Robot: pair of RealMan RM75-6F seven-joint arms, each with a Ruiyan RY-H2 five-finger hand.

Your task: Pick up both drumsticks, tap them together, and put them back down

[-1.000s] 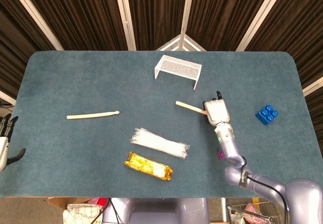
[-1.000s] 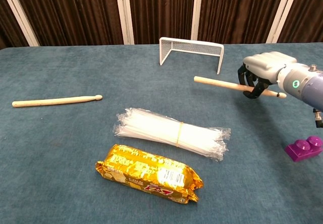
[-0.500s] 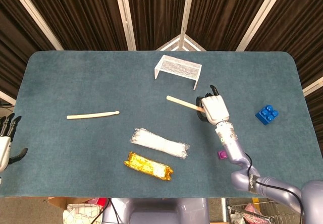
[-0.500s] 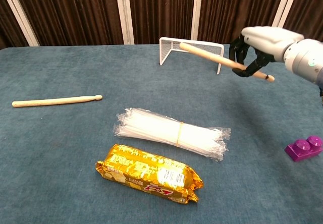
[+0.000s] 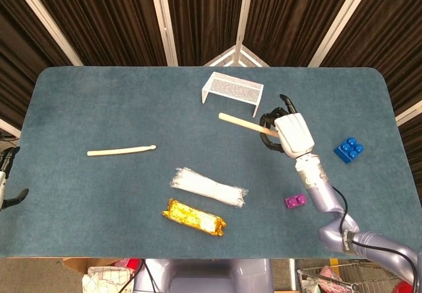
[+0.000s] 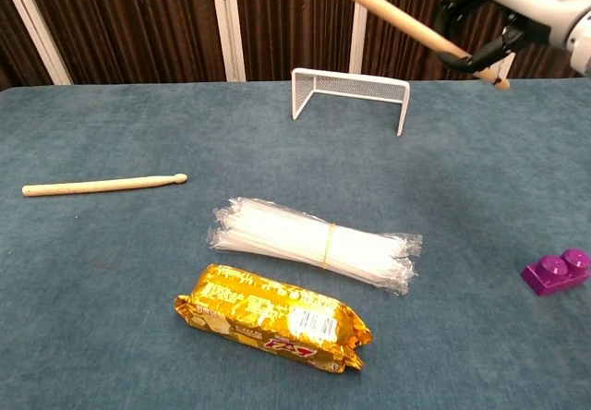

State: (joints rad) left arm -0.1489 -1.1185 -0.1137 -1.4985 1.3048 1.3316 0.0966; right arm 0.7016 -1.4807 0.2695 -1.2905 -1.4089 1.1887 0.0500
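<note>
My right hand (image 6: 503, 8) grips one drumstick (image 6: 397, 18) near its end; a loose hold could let it slip.

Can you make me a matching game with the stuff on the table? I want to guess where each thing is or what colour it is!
Things:
1. held drumstick
2. other drumstick
3. snack bar
4. small brick

Clues:
A. purple
B. lying flat on the table's left side
C. gold wrapper
D. up in the air in the right hand

Pairs: 1-D, 2-B, 3-C, 4-A
</note>
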